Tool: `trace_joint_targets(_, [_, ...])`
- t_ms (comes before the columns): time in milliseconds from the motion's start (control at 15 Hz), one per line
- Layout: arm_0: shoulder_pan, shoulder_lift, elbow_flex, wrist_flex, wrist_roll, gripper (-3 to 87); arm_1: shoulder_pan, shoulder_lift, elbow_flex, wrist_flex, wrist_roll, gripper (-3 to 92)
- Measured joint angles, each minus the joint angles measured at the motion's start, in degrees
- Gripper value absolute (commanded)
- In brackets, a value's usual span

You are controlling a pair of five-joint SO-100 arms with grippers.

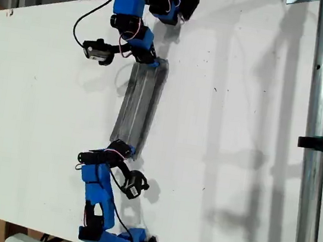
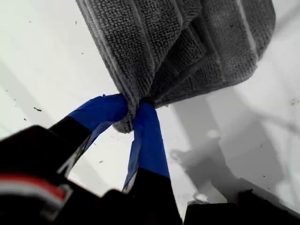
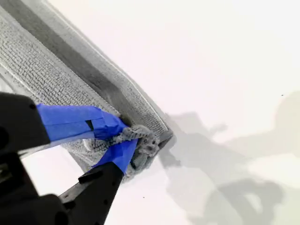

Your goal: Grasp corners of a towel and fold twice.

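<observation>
White desk (image 1: 237, 138) carries the grey striped towel (image 1: 139, 102), folded into a narrow strip between two arms. My first pincer (image 2: 132, 111) and my second pincer (image 3: 123, 136) each clamp one bunched end.

No text, label, brand, number or sign is showing legibly anywhere in the three views.
</observation>
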Motion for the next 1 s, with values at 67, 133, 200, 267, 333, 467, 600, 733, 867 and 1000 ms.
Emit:
trace_joint_targets(67, [0.44,0.00,1.05,0.00,-0.70,3.6,-1.93,0.18,1.85,-1.93,2.20,-0.2])
trace_joint_targets(133, [0.53,-0.26,1.58,0.00,-1.41,10.1,-2.90,0.26,3.78,-3.78,4.04,-0.2])
trace_joint_targets(200, [0.53,-1.14,2.29,0.35,-2.46,16.4,-3.78,0.26,5.63,-4.83,4.92,5.9])
trace_joint_targets(267, [0.44,-2.29,3.08,0.88,-4.13,22.2,-3.78,0.00,7.21,-5.27,5.36,21.1])
trace_joint_targets(333, [-0.09,-2.99,3.69,1.58,-5.54,25.7,-3.69,-0.62,7.38,-4.66,5.54,29.6])
trace_joint_targets(467, [-1.85,-3.16,5.10,2.46,-6.42,26.0,-2.37,-1.67,7.38,-3.87,5.63,26.2])
trace_joint_targets(600, [-2.29,-1.85,7.38,2.46,-8.26,26.1,-2.20,-1.14,7.38,-2.20,5.71,23.3])
trace_joint_targets(733, [-2.20,5.71,12.48,2.64,-11.16,27.5,-2.20,2.72,5.19,3.16,6.77,23.3])
trace_joint_targets(867, [-0.18,16.52,18.37,2.81,-13.18,27.2,-2.90,12.13,1.93,11.07,8.17,23.2])
trace_joint_targets(1000, [3.87,26.10,24.17,2.64,-15.03,26.6,-4.04,20.65,1.85,13.45,10.99,23.2])
